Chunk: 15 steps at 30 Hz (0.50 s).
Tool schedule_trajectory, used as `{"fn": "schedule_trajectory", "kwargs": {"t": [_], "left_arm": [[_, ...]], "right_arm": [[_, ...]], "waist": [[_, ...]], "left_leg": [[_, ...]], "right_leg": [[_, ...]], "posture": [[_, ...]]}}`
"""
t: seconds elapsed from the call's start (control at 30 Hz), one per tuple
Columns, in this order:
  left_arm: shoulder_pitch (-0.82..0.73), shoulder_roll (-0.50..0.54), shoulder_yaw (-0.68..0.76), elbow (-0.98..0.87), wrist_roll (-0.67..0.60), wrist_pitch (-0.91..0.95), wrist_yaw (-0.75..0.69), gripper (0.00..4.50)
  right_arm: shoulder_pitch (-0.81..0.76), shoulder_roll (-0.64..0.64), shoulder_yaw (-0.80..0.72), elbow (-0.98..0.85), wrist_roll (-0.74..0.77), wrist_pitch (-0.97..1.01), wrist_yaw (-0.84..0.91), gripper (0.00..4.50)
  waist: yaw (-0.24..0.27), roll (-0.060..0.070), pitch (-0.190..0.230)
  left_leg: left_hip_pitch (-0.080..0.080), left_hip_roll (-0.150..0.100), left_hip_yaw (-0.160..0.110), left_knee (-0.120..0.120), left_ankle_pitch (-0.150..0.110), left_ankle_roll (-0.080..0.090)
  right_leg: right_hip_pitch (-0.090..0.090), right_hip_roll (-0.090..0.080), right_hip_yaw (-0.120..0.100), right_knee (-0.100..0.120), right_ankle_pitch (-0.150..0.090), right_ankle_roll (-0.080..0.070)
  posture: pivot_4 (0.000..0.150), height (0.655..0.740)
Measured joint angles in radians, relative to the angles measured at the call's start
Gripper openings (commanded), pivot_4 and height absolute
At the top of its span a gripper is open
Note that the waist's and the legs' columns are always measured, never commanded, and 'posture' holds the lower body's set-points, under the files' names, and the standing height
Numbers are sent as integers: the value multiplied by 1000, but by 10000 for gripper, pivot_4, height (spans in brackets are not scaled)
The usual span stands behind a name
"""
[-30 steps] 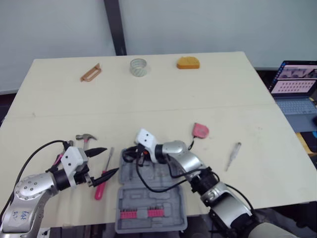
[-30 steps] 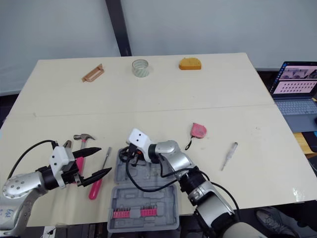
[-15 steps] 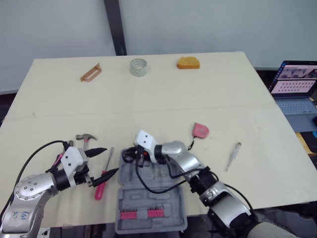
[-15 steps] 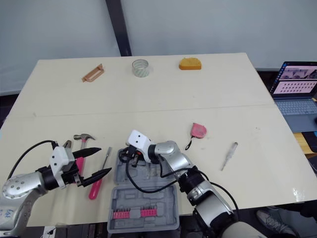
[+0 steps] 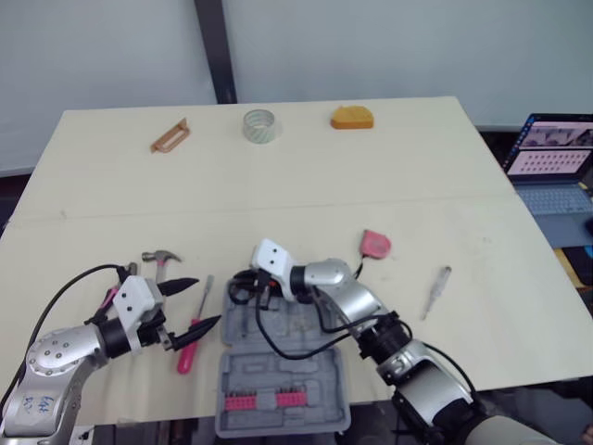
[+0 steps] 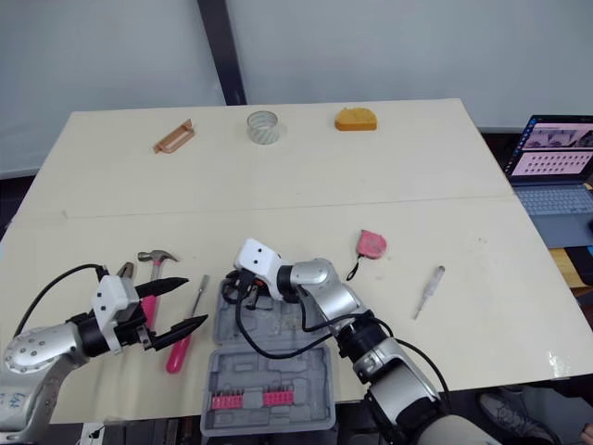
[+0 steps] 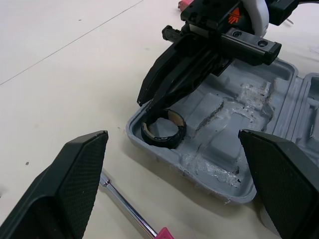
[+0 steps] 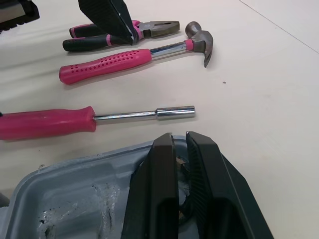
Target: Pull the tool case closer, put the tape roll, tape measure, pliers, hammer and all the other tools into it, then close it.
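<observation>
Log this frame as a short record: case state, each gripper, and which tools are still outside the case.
case: tool case, open flat
right gripper: right gripper, shut on black tape roll in a corner of the case
left gripper: left gripper, open, by the pink driver
still outside: hammer, pliers, tape measure, clear tape roll, pink driver
</observation>
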Motion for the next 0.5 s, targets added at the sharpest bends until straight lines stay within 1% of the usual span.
{"fn": "schedule_trajectory", "kwargs": {"t": [0.2,0.5], "left_arm": [[0,0,0,0,0,0,0,45000],[0,0,0,0,0,0,1,45000]], "right_arm": [[1,1,10,2,-2,-1,0,4819],[1,14,25,68,-21,-32,-1,4819]], "waist": [[0,0,0],[0,0,0]], "left_leg": [[0,0,0,0,0,0],[0,0,0,0,0,0]], "right_leg": [[0,0,0,0,0,0],[0,0,0,0,0,0]], "posture": [[1500,7400],[1500,7400]]}}
